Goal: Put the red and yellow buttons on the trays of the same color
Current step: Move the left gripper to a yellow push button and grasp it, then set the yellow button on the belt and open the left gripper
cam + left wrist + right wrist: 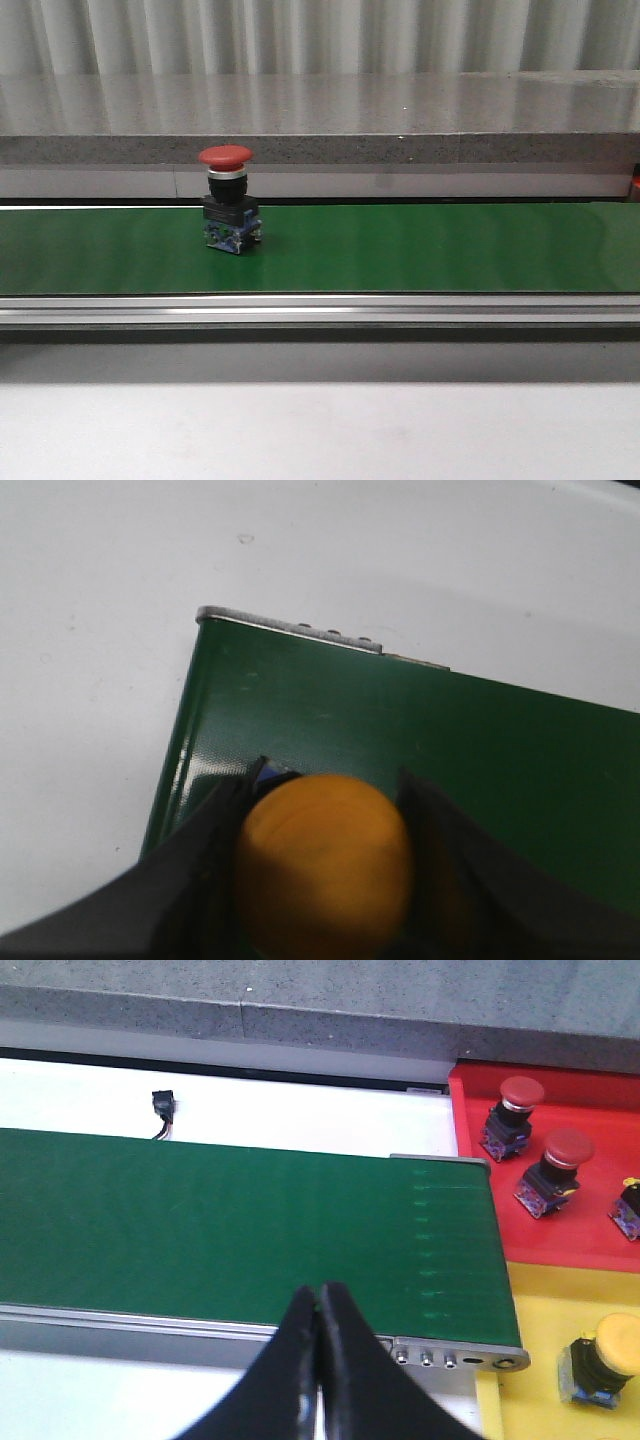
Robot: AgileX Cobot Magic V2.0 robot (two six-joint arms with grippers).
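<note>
Our left gripper (325, 875) clenches a round yellow-capped push button (325, 865) over the green conveyor belt (480, 750) near its end corner, our right gripper (320, 1360) hangs pressed closed above the belt's near edge, and a red mushroom-capped button (228, 200) stands on the belt.

We see only the grippers of our two arms. The left gripper (325, 880) has two broad, matte black fingers (180, 890) with smooth faces and blurred edges. The right gripper (320, 1360) has two slim, glossy black fingers (345, 1355) that taper to narrow, rounded tips.
</note>
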